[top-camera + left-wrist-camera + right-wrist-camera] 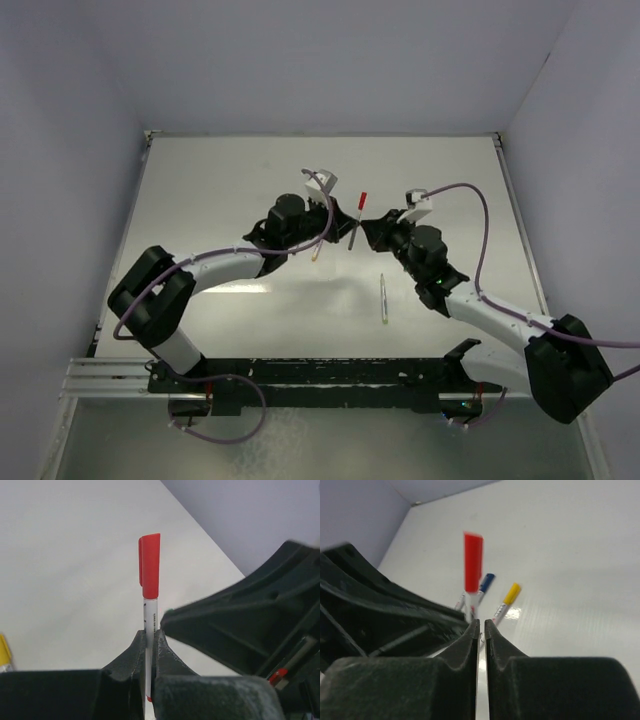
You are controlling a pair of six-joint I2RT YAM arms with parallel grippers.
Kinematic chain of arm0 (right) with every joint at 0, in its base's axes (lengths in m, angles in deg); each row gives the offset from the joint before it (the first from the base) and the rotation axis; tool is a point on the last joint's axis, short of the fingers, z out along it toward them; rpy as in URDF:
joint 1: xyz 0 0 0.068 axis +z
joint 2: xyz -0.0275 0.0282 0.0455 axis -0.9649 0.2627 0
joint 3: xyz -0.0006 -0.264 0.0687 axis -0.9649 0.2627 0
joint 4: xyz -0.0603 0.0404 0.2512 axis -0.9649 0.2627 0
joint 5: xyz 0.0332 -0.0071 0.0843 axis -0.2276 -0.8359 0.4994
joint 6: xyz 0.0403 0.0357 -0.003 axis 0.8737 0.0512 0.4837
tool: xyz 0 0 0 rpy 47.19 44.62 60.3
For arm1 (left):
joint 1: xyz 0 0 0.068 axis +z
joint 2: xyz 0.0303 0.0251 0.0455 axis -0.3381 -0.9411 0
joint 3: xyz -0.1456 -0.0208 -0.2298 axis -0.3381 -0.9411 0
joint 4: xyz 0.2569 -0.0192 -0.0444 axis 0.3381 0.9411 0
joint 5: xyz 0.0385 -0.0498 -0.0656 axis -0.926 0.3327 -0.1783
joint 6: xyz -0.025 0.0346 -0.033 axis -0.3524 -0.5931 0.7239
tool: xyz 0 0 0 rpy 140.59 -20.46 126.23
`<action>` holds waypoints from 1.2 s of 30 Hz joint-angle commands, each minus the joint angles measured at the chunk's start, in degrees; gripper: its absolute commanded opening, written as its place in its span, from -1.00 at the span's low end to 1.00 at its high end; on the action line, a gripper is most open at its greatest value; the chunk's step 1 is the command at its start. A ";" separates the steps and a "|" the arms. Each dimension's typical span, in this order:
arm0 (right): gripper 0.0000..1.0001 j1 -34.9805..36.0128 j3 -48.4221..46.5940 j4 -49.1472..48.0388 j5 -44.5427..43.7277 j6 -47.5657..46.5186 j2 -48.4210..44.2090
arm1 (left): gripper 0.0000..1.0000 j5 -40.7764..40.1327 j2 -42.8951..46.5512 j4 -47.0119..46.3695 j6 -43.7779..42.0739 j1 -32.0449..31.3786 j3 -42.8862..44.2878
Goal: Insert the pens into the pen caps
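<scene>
My left gripper point(343, 228) point(151, 632) is shut on a silver-grey pen point(151, 614) that stands upright with a red cap point(150, 565) point(362, 200) on its top end. My right gripper point(368, 228) point(481, 622) faces it from the right. Its jaws are almost together with nothing between them, and the tips sit just short of the red-capped pen point(473, 562). A blue-capped pen point(486, 582) and a yellow-capped pen point(511, 594) lie on the table beyond. Another silver pen point(382, 298) lies in front of the right arm. The blue and yellow caps are in view.
The white table point(220, 190) has purple-grey walls at the back and both sides. The two arms meet near its middle, and purple cables loop over both wrists. A yellow cap point(4, 655) shows at the left edge of the left wrist view.
</scene>
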 commanded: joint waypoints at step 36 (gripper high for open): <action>0.12 1.31 -9.39 39.34 -28.12 -1.39 -9.46 | -0.62 -17.27 -21.23 34.01 -8.49 1.90 21.91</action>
